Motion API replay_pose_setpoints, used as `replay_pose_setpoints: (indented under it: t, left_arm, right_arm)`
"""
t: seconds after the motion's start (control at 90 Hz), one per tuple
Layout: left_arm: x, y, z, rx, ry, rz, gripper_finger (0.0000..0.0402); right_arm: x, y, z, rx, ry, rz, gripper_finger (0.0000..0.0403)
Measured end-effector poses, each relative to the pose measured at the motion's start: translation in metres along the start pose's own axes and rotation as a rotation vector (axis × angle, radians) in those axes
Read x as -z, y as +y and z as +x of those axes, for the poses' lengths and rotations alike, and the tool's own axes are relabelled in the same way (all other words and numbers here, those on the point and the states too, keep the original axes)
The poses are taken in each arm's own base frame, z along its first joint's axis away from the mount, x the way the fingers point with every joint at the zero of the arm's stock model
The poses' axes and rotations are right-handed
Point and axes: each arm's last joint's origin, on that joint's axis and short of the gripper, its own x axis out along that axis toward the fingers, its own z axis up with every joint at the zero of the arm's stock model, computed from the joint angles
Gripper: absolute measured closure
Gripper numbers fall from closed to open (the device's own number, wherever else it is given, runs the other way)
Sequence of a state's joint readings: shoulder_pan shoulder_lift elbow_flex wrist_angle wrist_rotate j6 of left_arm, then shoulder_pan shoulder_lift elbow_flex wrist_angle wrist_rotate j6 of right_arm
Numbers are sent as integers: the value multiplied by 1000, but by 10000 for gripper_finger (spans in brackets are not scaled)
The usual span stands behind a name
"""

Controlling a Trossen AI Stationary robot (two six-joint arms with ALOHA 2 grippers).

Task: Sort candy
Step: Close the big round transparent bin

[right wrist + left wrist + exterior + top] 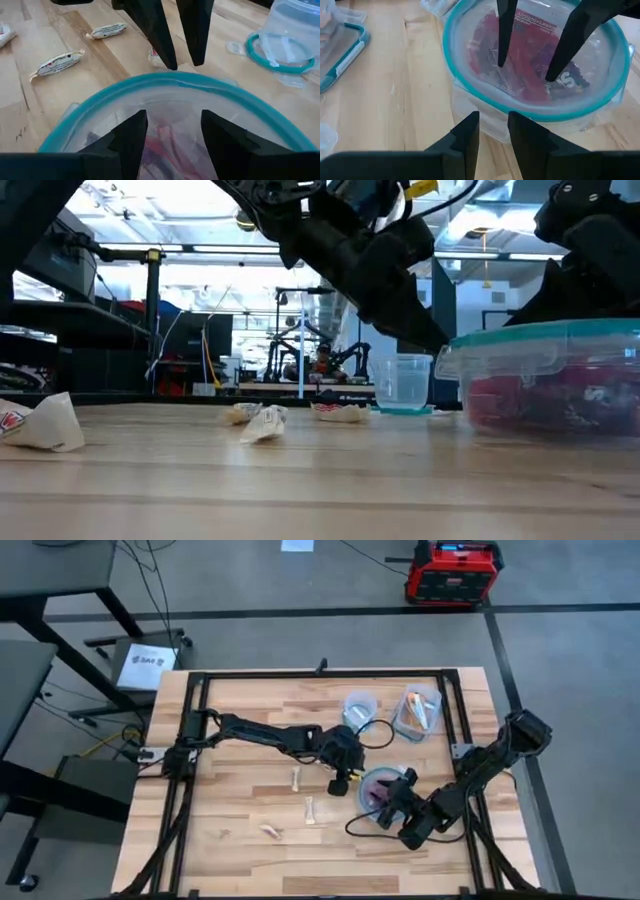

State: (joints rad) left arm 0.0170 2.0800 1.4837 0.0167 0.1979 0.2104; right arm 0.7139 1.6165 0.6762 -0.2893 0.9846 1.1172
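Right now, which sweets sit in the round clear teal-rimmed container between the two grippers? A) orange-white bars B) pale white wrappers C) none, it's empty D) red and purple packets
D: the round clear teal-rimmed container holds red and purple packets; the pale white-wrapped sweets lie loose on the wooden table.

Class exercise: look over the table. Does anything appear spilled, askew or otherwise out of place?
Nothing looks spilled or damaged. Four pale wrapped candies lie loose on the table, unsorted, left of the round container of red sweets where both grippers meet.
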Motion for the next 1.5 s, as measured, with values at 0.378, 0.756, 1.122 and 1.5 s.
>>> replay_pose_setpoints:
  t: [0.378, 0.756, 1.122, 1.5]
  left_arm:
    - [1, 0, -1, 2, 8, 17, 309]
    - [6, 0, -10, -47, 141, 195, 309]
    - [9, -11, 6, 83, 57, 182, 309]
    - [9, -12, 6, 88, 51, 164, 309]
  right_arm:
    - [0, 0, 0, -1, -3, 1, 223]
    - [0, 1, 0, -5, -5, 3, 223]
    - [-1, 2, 0, -15, -8, -2, 223]
    - [-2, 3, 1, -23, -11, -10, 223]
